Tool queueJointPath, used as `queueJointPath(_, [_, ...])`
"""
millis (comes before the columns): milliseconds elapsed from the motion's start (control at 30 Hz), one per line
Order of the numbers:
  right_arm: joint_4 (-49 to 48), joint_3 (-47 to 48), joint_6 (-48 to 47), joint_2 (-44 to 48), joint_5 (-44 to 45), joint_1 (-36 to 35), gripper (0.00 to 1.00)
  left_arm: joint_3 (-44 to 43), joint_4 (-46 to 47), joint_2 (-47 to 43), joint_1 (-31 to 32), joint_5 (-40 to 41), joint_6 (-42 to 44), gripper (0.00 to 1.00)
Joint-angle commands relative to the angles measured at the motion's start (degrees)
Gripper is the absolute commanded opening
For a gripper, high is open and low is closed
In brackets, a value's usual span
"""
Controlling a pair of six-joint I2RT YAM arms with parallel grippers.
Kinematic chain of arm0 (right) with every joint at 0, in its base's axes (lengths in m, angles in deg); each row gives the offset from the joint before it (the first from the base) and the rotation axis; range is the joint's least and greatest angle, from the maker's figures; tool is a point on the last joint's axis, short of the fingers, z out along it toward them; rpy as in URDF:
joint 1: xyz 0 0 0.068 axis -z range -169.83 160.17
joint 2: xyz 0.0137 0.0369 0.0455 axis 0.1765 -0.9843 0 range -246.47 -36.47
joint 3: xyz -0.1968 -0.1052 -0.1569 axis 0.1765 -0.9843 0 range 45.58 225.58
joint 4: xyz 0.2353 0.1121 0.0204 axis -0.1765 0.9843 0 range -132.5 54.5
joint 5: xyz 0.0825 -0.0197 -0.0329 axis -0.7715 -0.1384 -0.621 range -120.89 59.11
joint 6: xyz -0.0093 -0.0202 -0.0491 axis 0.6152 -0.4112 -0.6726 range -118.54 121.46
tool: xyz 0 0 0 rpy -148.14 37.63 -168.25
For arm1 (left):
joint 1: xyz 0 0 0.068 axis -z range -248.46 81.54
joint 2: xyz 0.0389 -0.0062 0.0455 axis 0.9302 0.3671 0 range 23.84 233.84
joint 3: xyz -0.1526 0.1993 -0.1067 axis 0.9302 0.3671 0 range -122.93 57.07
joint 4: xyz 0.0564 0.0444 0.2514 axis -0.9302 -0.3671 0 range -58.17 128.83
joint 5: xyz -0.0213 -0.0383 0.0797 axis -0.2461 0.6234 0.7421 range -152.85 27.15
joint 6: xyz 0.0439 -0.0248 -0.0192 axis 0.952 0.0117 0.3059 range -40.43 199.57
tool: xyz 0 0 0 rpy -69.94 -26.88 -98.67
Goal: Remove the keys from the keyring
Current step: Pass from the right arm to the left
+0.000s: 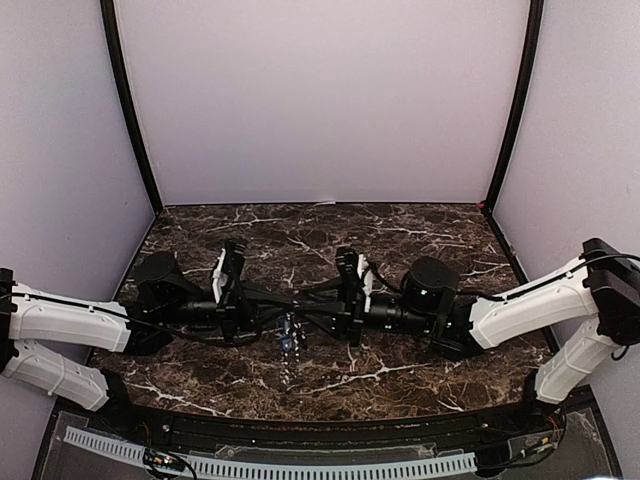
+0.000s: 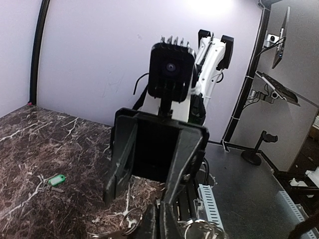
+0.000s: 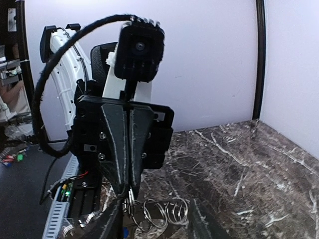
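Just above the middle of the table (image 1: 420,225), the keyring (image 3: 154,211), a tangle of thin wire loops, dangles from the left gripper (image 3: 128,193), whose fingers are pinched together on one loop. Facing it across the table's middle, the right gripper (image 2: 141,198) stands with its jaws parted and nothing between them. Both arms reach in low from the table's left and right sides, forearms almost horizontal, wrists turned so the fingers meet nose to nose. Small blue keys (image 1: 288,346) hang in the bunch; a green key (image 2: 56,179) lies apart on the table. The bunch looks light, hard and slick, apt to swing and twist, and the springy loops would likely resist prying. A sound hold is probably a firm pinch on the wire itself, with the other gripper taking a key by its plastic head.
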Motion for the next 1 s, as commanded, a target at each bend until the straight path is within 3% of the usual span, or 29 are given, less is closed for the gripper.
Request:
queueJointPath(0, [-7.74,-3.1,0.97,3.57,6.99,-0.19,0.51,-1.56,-7.47,-1.37,0.3,6.98,0.73,0.0])
queueJointPath(167, [-14.02,-8.72,3.19,5.33,13.43,0.05,0.66,-5.16,-22.76,-2.14,0.1,17.55,0.4,0.0])
queueJointPath(200, [-14.31,-9.11,3.58,5.34,14.21,0.04,0.75,-6.3,-24.74,-1.76,0.1,19.27,-0.15,0.0])
queueJointPath(300, [-11.41,-8.22,5.32,4.22,17.22,-0.05,0.8,-9.48,-32.83,-0.27,0.01,22.88,-2.34,0.0])
queueJointPath(400, [-3.32,-4.99,8.61,2.34,23.07,-1.36,0.77,-12.13,-37.89,1.52,-0.07,24.44,-5.67,0.0])
queueJointPath(533, [-1.86,-4.5,10.35,0.67,27.79,-5.49,0.74,-16.3,-44.73,4.43,-0.25,25.4,-10.52,0.0])
queueJointPath(967, [0.66,-1.19,28.94,-9.15,21.45,-8.41,0.5,-20.53,-54.59,6.48,-2.32,21.03,-21.43,0.0])
